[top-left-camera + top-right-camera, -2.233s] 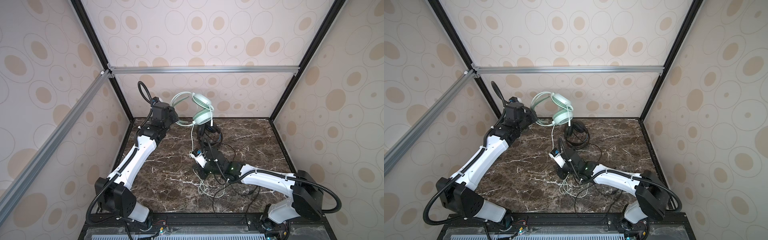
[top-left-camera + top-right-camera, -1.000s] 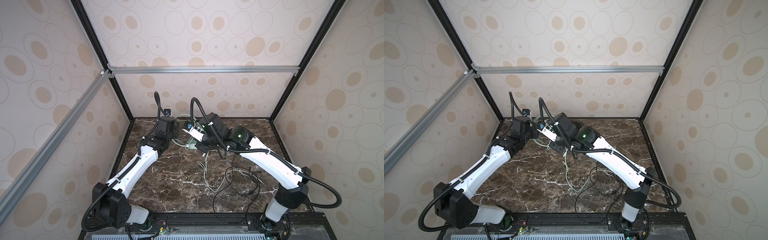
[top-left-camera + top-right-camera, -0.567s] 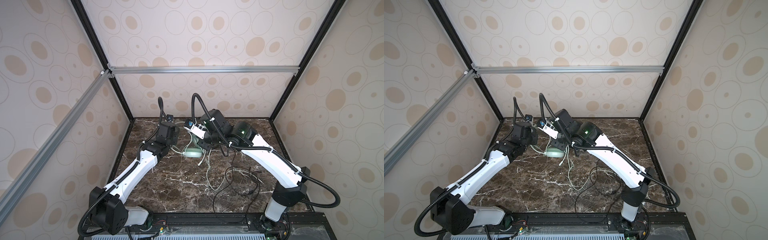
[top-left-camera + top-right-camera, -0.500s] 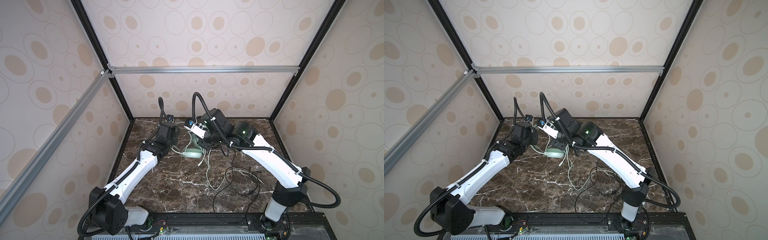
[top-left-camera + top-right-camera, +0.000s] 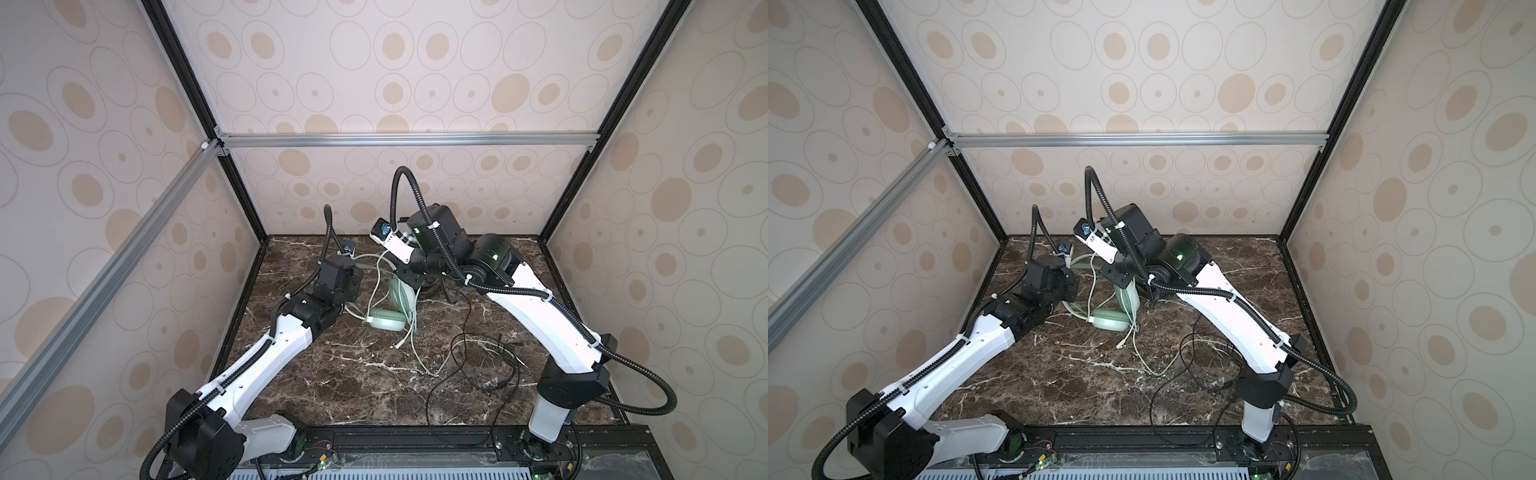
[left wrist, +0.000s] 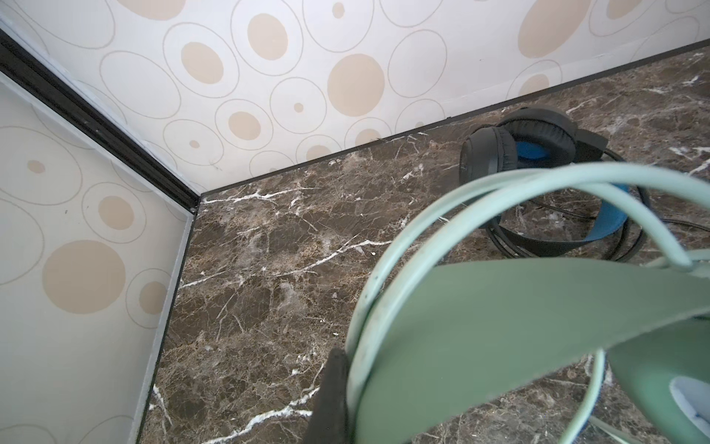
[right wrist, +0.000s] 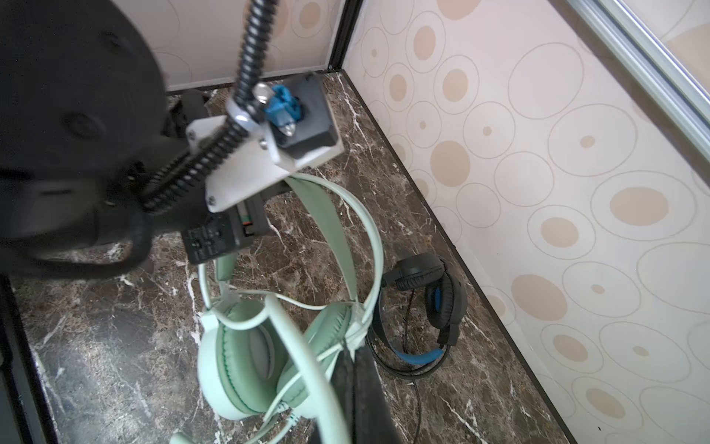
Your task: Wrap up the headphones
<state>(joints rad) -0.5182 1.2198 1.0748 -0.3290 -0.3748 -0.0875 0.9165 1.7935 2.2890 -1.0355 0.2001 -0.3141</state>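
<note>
Right wrist view: my right gripper (image 7: 355, 384) pinches shut on the thin whitish-green cable (image 7: 313, 374). My left gripper (image 7: 226, 246) clamps the flat headband (image 7: 326, 215) of the mint headset (image 7: 238, 365). Beside it, the black headset (image 7: 442, 292) lies on the marbled counter (image 7: 96, 346).

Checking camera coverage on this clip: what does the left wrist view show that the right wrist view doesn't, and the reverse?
Only the left wrist view: the left gripper clamped at the mint headset's frame, seen close up. Only the right wrist view: the second mint ear cup, the left arm's wrist camera and the shut right gripper. Both: the mint headband, the black headset lying by the wall, the marble table.
</note>
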